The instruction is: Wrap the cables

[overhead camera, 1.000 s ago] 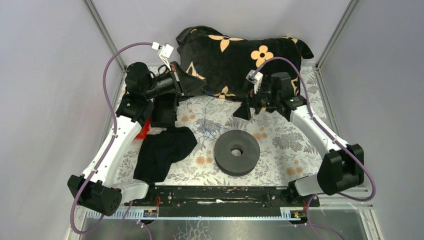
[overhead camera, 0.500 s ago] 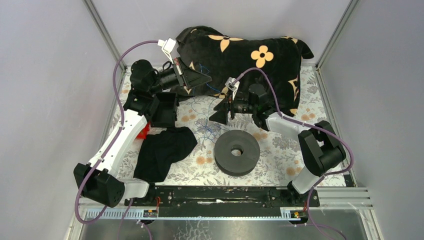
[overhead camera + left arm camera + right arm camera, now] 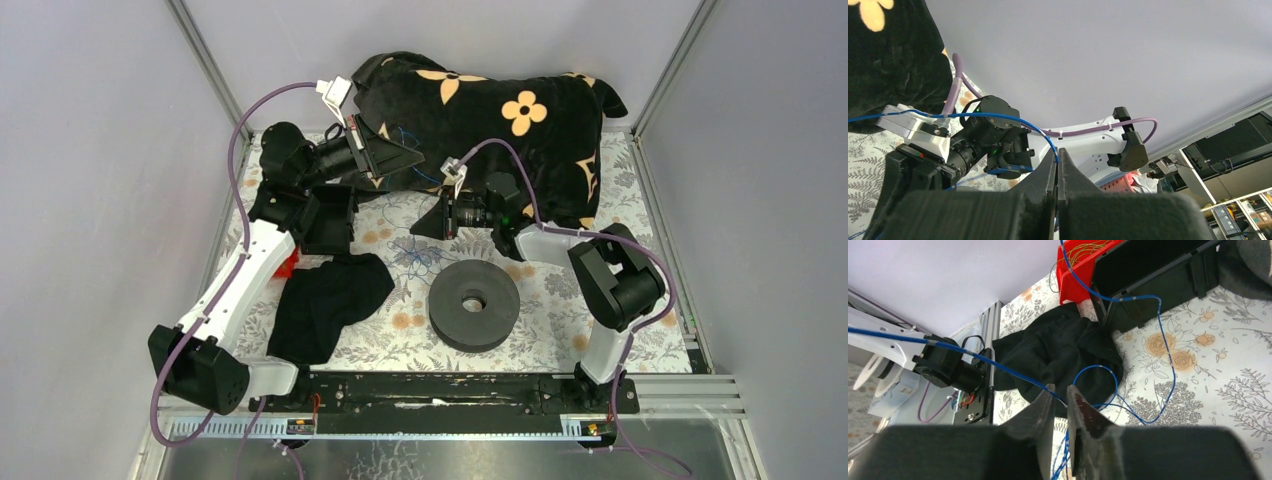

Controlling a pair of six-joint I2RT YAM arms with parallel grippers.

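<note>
Left gripper (image 3: pixel 1057 151) is clamped on the blue cables (image 3: pixel 998 116), held above the bench (image 3: pixel 565 285). Right gripper (image 3: pixel 1060 391) stands slightly ajar around a strand. Close it fully, apply light tension, and avoid the loose loops beside the spool (image 3: pixel 474 304).

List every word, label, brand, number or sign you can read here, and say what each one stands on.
No text can be read in any view.
black plush cover: tan flower and monogram-like motifs, too blurred to read as letters.
black spool: no label seen.
blue cable: no print seen.
shelf boxes: too small to read.
</note>
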